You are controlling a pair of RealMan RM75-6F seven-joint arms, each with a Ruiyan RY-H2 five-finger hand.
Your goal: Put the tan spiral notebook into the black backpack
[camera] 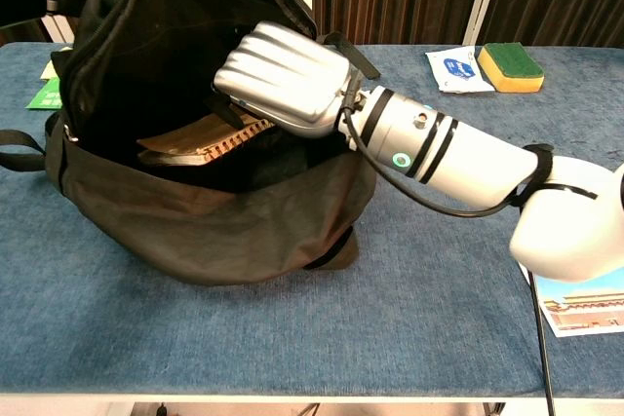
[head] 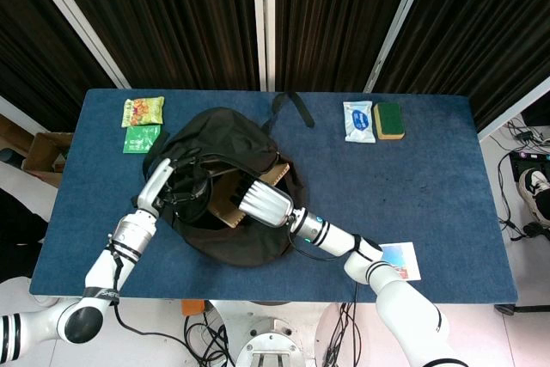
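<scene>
Notebook (camera: 203,135) tucked inside black backpack (camera: 195,231), spiral edge plain from chest camera, much of its tan cover seen from head camera. Right robot hand (camera: 283,80) reaching into the opening, gripping the notebook. Left robot hand (head: 165,182) clutching the backpack's rim, visible from above and partly from chest camera.

The tan spiral notebook (camera: 200,135) lies tilted, mostly inside the open mouth of the black backpack (camera: 195,231), its wire-bound edge showing.
</scene>
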